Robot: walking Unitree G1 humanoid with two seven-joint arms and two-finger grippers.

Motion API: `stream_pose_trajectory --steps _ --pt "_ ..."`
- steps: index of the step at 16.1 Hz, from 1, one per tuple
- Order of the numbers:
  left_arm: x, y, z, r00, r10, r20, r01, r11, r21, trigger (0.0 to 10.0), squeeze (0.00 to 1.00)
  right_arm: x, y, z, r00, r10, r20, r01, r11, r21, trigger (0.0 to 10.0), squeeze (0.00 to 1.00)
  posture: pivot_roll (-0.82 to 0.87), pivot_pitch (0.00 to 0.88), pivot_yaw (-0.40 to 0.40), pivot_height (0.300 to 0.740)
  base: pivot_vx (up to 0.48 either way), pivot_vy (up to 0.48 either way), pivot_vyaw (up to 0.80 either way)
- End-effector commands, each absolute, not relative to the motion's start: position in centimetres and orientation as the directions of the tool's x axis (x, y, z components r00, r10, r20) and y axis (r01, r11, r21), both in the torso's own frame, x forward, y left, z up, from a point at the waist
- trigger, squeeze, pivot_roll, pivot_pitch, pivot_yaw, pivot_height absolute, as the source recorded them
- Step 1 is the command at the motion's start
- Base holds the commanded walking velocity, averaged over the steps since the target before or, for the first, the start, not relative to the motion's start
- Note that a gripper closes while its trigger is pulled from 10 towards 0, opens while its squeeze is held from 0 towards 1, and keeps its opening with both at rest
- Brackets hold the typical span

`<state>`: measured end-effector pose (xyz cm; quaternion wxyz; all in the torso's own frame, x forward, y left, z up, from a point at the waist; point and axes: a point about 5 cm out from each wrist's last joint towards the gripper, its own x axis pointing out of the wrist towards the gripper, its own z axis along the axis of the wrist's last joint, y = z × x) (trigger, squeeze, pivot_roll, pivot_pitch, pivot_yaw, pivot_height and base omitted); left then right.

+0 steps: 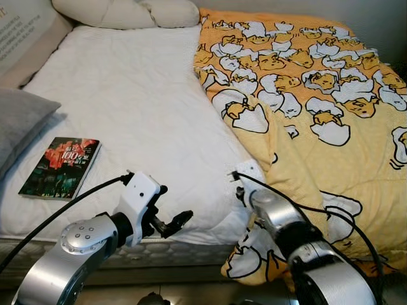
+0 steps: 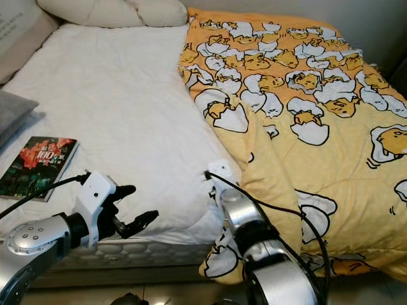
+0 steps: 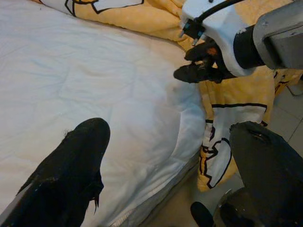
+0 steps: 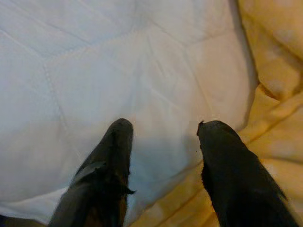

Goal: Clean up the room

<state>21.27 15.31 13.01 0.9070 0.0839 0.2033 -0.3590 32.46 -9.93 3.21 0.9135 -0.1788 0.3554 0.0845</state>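
Bed point(image 1: 127, 95) with white quilted cover, seen from its near edge. Yellow blanket point(image 1: 331, 127) with egg-cartoon print covers the right half and spills over the near edge toward the floor. Book point(image 1: 60, 166) with dark red cover lies flat near the left edge, beside a grey pillow point(image 1: 22, 124); cream pillows point(image 1: 127, 13) at the far end.

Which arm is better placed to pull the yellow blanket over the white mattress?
Probably the right: the right gripper is open at the yellow blanket edge; the left gripper is farther off, over the white mattress.
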Motion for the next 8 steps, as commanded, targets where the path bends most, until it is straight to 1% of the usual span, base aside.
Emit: stream_pose_trajectory --steps 1,4,5,7,8 --pt "21.2 15.2 13.1 0.66 -0.617 -0.428 0.689 0.725 0.017 10.0 0.0 32.7 -9.9 3.1 0.742 -0.017 -0.671 -0.281 0.9 -0.333 10.0 1.0 0.14 0.027 -0.036 0.74 0.0 0.0 0.0" --pt "21.0 15.3 13.1 0.661 -0.616 -0.428 0.688 0.726 0.018 10.0 0.0 32.6 -10.3 2.7 0.744 -0.069 -0.665 -0.277 0.873 -0.401 10.0 1.0 0.15 0.024 -0.037 0.74 0.0 0.0 0.0" --pt "21.0 15.3 13.1 0.661 -0.616 -0.428 0.688 0.726 0.018 10.0 0.0 32.6 -10.3 2.7 0.744 -0.069 -0.665 -0.277 0.873 -0.401 10.0 1.0 0.15 0.024 -0.037 0.74 0.0 0.0 0.0" --pt "20.9 15.2 13.1 0.663 -0.615 -0.427 0.686 0.728 0.016 10.0 0.0 32.2 -11.2 2.0 0.742 -0.131 -0.657 -0.288 0.823 -0.49 10.0 1.0 0.14 0.022 -0.039 0.74 0.0 0.0 0.0" --pt "21.0 15.2 13.0 0.664 -0.615 -0.426 0.685 0.728 0.016 10.0 0.0 31.9 -11.6 1.7 0.736 -0.152 -0.66 -0.284 0.816 -0.504 10.0 0.04 0.14 0.021 -0.039 0.74 0.0 0.0 0.0"
